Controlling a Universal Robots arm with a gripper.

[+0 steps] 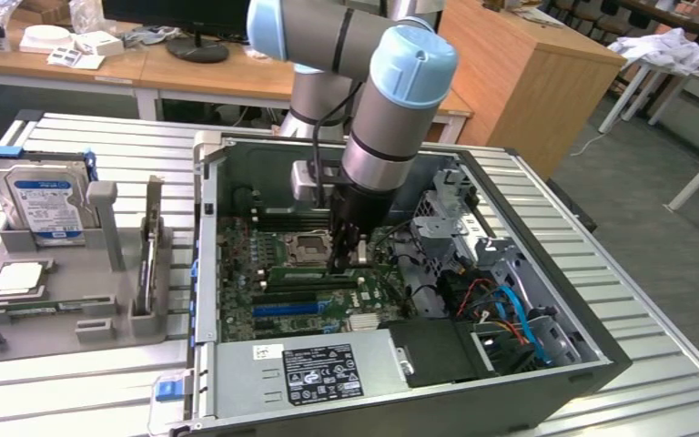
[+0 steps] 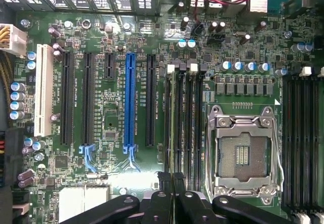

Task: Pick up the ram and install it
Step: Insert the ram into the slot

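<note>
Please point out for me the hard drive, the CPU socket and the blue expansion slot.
hard drive (image 1: 41, 202): exterior view, on its blue label.
CPU socket (image 2: 243, 155): wrist view, on its middle contact field.
blue expansion slot (image 2: 130, 102): wrist view, at the middle of its length.

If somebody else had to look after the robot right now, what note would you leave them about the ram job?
Hand: the end effector is shut, down inside the computer case, at the memory slots beside the CPU socket.
Things: the ram, a pale green stick, lies along the slot next to the socket, right under the end effector.
Done: the ram is picked up and brought to its slot.
Left: I cannot tell whether it is fully clicked in.
</note>
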